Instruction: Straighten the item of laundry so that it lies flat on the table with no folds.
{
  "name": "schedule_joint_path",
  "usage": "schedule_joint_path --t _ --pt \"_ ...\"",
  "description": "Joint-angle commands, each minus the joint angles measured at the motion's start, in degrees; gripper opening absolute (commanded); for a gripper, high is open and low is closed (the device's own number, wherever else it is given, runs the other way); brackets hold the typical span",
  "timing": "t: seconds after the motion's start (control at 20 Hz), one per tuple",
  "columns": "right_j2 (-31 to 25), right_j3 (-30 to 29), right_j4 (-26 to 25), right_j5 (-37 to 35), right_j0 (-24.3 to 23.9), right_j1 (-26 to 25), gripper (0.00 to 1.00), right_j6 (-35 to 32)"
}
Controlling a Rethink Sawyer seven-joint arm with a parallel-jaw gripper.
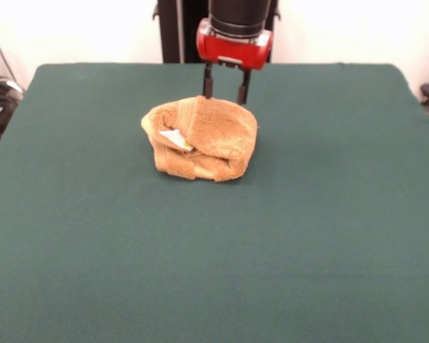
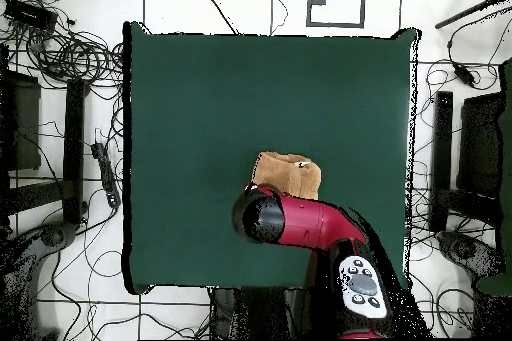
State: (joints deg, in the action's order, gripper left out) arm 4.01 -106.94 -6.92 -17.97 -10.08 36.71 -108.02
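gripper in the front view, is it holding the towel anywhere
It cannot be told. The gripper stands open at the far edge of the bunched towel, with its tips hidden behind the cloth.

Arm (image 2: 310, 222) covering the towel's (image 2: 287, 174) robot-side part from overhead, gripper (image 1: 225, 94) tips behind the towel in front view, table's (image 1: 214, 286) near edge cut off.

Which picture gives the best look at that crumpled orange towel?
The front view. There the towel shows whole as a bunched, folded heap on the green table, with a white tag peeking out and the end effector open just behind it. From overhead, the red arm covers part of the towel, leaving only a tan patch.
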Motion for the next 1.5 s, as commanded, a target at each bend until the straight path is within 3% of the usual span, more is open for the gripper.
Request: schedule_joint_path --t 0.05,1.5 --pt "-5.0 3.0 -1.0 -5.6 -0.1 -2.1 1.00 -1.6" --pt "-6.4 0.8 -2.8 4.7 -2.6 -6.0 1.00 -3.6"
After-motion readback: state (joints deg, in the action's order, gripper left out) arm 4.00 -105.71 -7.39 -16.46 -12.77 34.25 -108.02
